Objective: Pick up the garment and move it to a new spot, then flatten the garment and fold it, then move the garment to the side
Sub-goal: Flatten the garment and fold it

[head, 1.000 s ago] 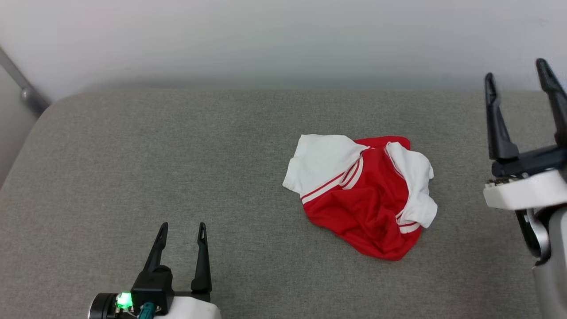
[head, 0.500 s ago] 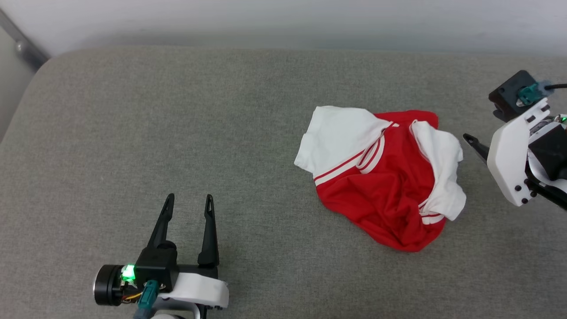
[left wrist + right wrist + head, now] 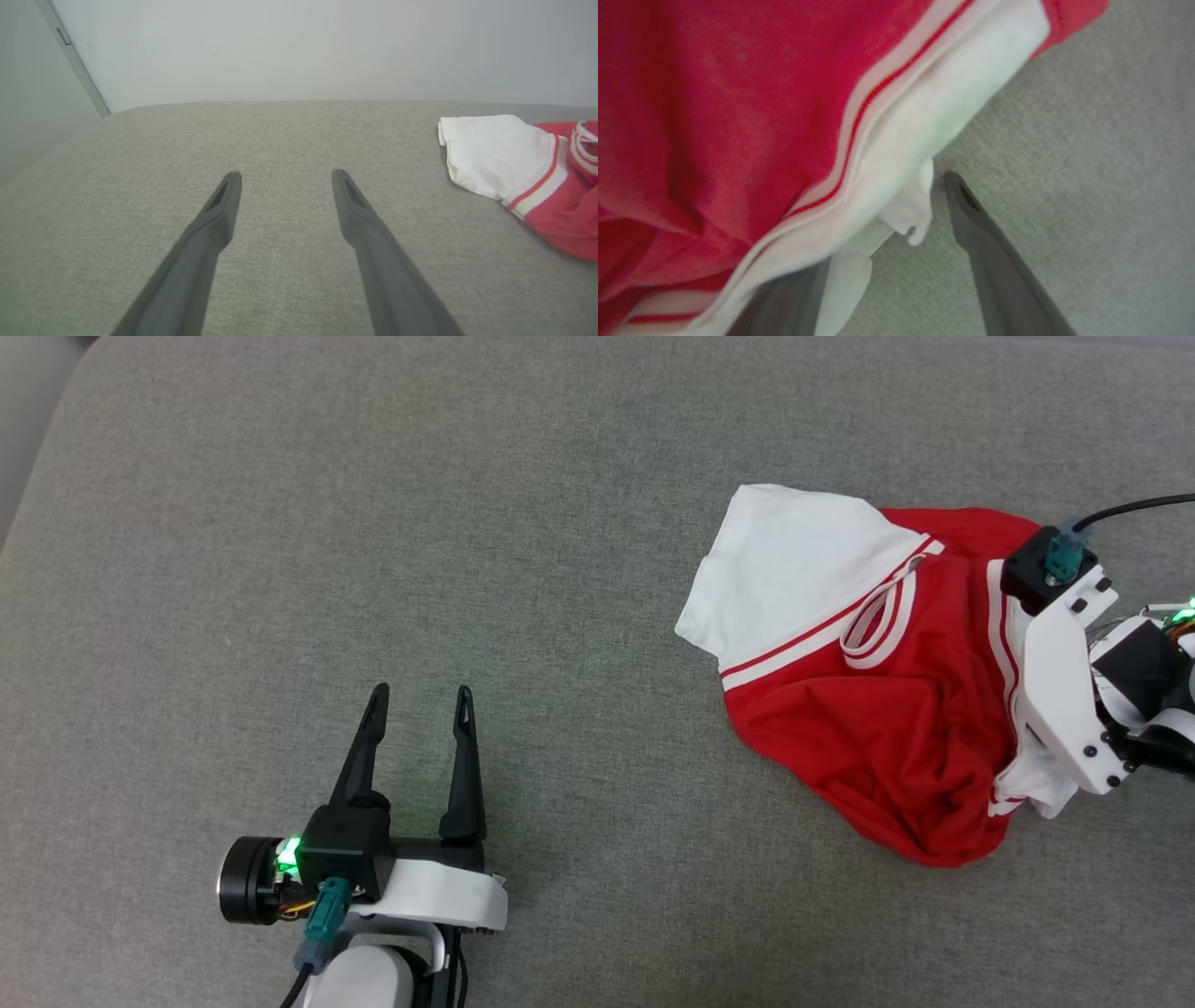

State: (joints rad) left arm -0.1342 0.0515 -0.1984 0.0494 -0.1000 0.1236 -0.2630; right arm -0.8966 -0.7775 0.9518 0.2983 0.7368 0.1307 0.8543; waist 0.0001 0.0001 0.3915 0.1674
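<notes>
The crumpled garment [image 3: 868, 728] lies diagonally, one white sleeve pointing far-left. The right fingers [image 3: 994, 261] are spread astride its white edge. The left fingers [image 3: 464, 756] are spread and empty.

Both arms out, jaws parted: left gripper [image 3: 421, 695] [image 3: 285, 175] at lower left, right gripper [image 3: 892, 179] at the right edge.
The left gripper's two long dark fingers point up the head view, spread wide, with a small green light [image 3: 288, 852] lit on its black wrist. The right arm's white angular wrist housing [image 3: 1064, 709] tips downward, hiding its fingers there; its own wrist view shows one dark finger whole.
</notes>
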